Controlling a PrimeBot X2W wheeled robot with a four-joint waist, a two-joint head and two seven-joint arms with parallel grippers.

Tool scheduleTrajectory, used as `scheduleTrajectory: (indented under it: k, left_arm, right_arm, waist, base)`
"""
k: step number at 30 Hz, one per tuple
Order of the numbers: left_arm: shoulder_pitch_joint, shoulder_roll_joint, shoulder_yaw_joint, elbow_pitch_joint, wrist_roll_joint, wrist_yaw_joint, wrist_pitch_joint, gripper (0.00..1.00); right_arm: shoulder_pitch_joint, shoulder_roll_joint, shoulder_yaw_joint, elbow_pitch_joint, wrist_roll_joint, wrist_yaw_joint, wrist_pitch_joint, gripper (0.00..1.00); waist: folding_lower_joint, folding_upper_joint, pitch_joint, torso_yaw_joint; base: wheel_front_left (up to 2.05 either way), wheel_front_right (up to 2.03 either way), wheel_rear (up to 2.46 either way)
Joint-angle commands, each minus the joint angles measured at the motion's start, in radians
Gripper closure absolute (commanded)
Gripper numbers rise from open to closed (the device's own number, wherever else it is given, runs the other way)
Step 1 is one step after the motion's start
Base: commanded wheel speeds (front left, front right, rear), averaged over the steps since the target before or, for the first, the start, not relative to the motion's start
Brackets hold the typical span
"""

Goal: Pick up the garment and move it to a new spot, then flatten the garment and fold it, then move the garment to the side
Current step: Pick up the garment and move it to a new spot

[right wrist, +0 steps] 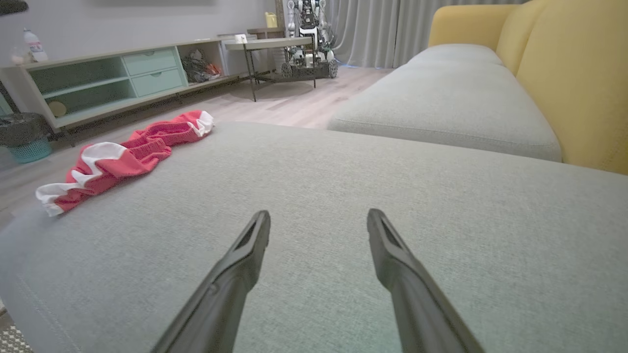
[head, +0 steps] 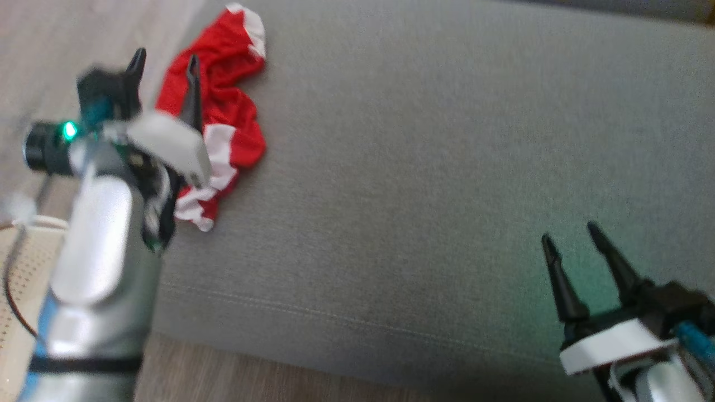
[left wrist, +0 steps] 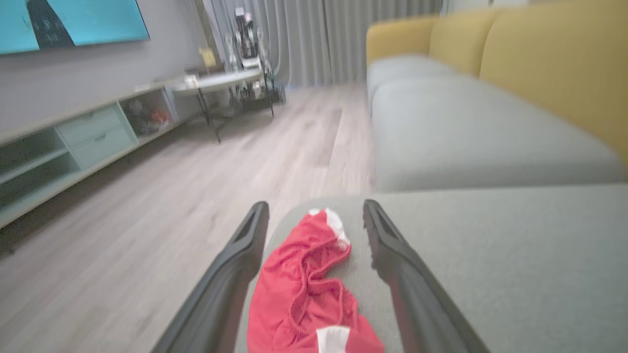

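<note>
2 spread fingers of the left gripper flank the crumpled red-and-white mesh garment at 10 o'clock on the grey fabric cushion: best sink onto its thickest bunch before closing.

The head view looks steeply down on the grey fabric sofa cushion. Both wrist views skim low along it, the left close over the crumpled red-and-white garment, which all three share.
</note>
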Motion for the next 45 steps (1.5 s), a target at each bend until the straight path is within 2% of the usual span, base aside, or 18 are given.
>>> scheduleTrajectory:
  k: [1,4,5,7,12,19,25,26,27,31,35,40,45]
  left_arm:
    - [-0.084,0.046,0.036,0.033,-0.007,-0.018,0.063,0.00]
    - [-0.228,0.072,0.043,0.185,-0.017,-0.043,0.179,0.00]
    - [-0.306,0.084,0.043,0.288,-0.022,-0.058,0.227,0.00]
    - [-0.369,0.092,0.046,0.383,-0.030,-0.073,0.248,0.00]
    - [-0.475,0.102,0.082,0.587,-0.071,-0.074,0.260,0.00]
    - [-0.568,0.129,0.053,0.750,-0.040,-0.048,0.270,0.00]
    - [-0.585,0.147,0.037,0.844,-0.027,-0.029,0.298,0.00]
    - [-0.583,0.147,0.036,0.859,-0.029,-0.029,0.301,0.29]
    - [-0.581,0.148,0.034,0.873,-0.031,-0.034,0.305,1.00]
    - [-0.577,0.161,0.033,0.890,-0.037,-0.042,0.255,1.00]
    - [-0.577,0.181,0.018,0.863,-0.026,-0.051,0.117,1.00]
    - [-0.587,0.192,-0.014,0.829,-0.010,-0.099,-0.055,1.00]
    - [-0.603,0.183,-0.077,0.792,0.024,-0.148,-0.159,1.00]
  right_arm:
    - [-0.048,-0.031,0.021,-0.040,-0.004,0.000,-0.009,0.00]
    - [-0.079,-0.063,0.012,-0.045,0.001,0.000,-0.009,0.00]
    - [-0.090,-0.082,0.003,-0.048,0.004,0.000,-0.009,0.00]
    - [-0.096,-0.095,-0.003,-0.052,0.007,0.000,-0.009,0.00]
    - [-0.112,-0.113,-0.029,-0.066,0.016,0.000,-0.009,0.00]
    - [-0.116,-0.118,-0.054,-0.088,0.028,0.000,-0.009,0.00]
    - [-0.133,-0.111,-0.042,-0.089,0.036,0.000,-0.009,0.00]
    - [-0.136,-0.109,-0.039,-0.089,0.036,0.000,-0.009,0.00]
    - [-0.139,-0.108,-0.035,-0.088,0.037,0.000,-0.009,0.00]
    - [-0.147,-0.106,-0.026,-0.078,0.037,0.000,-0.009,0.00]
    - [-0.151,-0.098,-0.024,-0.069,0.035,0.000,-0.009,0.00]
    - [-0.151,-0.074,-0.006,-0.051,0.038,0.000,-0.009,0.00]
    - [-0.146,-0.038,0.006,-0.032,0.040,0.000,-0.009,0.00]
  waist:
    - [0.0000,0.0000,0.101,-0.067]
    - [0.0000,0.0000,0.164,-0.094]
    - [0.0000,0.0000,0.196,-0.107]
    - [0.0000,0.0000,0.225,-0.121]
    - [0.0000,0.0000,0.285,-0.157]
    - [0.0000,0.0000,0.366,-0.176]
    - [0.0000,0.0000,0.379,-0.191]
    - [0.0000,0.0000,0.377,-0.194]
    - [0.0000,0.0000,0.375,-0.198]
    - [0.0000,0.0000,0.358,-0.210]
    - [0.0000,0.0000,0.326,-0.221]
    - [0.0000,0.0000,0.254,-0.238]
    - [0.0000,0.0000,0.170,-0.267]
  base:
    - [0.00,0.00,0.00]
    - [0.00,0.00,0.00]
    - [0.00,0.00,0.00]
    - [0.00,0.00,0.00]
    - [0.00,0.00,0.00]
    - [0.00,0.00,0.00]
    - [0.00,0.00,0.00]
    - [0.00,0.00,0.00]
    - [0.00,0.00,0.00]
    - [0.00,0.00,0.00]
    - [0.00,0.00,0.00]
    - [0.00,0.00,0.00]
    - [0.00,0.00,0.00]
